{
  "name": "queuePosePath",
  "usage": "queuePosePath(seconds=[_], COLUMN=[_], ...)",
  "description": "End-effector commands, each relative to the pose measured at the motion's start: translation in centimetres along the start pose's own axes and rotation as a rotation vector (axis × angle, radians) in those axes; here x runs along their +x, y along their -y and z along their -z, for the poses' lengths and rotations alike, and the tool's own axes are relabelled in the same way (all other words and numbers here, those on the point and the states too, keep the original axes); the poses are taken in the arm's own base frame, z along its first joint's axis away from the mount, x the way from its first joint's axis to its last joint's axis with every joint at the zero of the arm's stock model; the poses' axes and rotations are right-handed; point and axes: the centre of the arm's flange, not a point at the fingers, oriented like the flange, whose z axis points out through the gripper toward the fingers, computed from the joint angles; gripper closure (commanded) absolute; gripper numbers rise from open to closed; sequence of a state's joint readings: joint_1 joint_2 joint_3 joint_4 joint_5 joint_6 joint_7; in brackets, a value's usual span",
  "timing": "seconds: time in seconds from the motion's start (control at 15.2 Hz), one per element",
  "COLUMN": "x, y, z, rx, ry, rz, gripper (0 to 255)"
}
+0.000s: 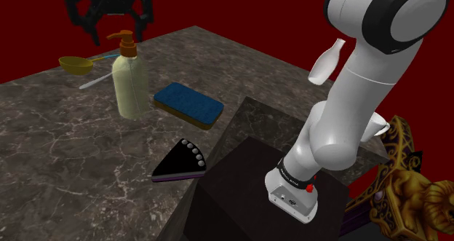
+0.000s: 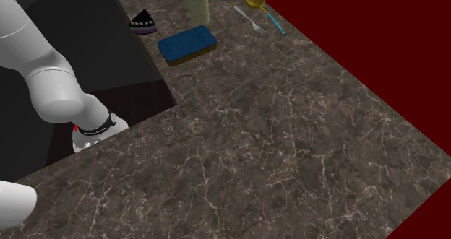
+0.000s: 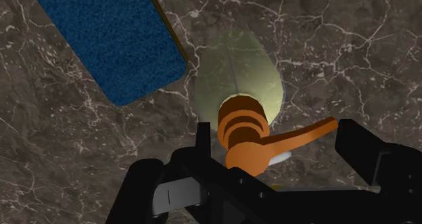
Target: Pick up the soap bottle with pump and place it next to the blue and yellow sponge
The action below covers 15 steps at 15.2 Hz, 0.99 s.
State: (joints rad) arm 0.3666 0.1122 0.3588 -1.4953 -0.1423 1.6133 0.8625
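Observation:
The soap bottle [image 1: 131,87] is pale yellow-green with an orange pump and stands upright on the dark marble counter [image 1: 65,152]. The blue sponge [image 1: 188,103] with a yellow underside lies flat close beside it, toward the shoulder view's right. My black gripper [image 1: 116,27] hangs open just above the bottle, its fingers on either side of the pump. In the wrist view the gripper [image 3: 274,138] straddles the orange pump head [image 3: 247,138], and the fingers do not clasp it. The bottle [image 3: 237,67] and sponge [image 3: 108,33] sit a small gap apart. The second exterior view shows bottle [image 2: 195,3] and sponge [image 2: 187,44] at the counter's far end.
A black wedge with pale dots [image 1: 182,163] lies near the counter's edge by the dark stand [image 1: 247,196]. A yellow spoon [image 1: 73,62] and a white fork [image 2: 249,17] lie beyond the bottle. A golden ornament [image 1: 415,188] stands at the lower right. Dark red surrounds the counter.

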Motion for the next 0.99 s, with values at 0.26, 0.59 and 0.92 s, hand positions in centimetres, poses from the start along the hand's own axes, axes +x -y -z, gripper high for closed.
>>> queuePosePath(seconds=[0.26,0.59,0.92], x=[0.0,0.0,0.0], y=[0.0,0.0,0.0], z=[2.6,5.0,5.0], rx=[0.0,0.0,0.0], ry=[0.0,0.0,0.0], rz=[0.0,0.0,0.0], gripper=[0,0,0])
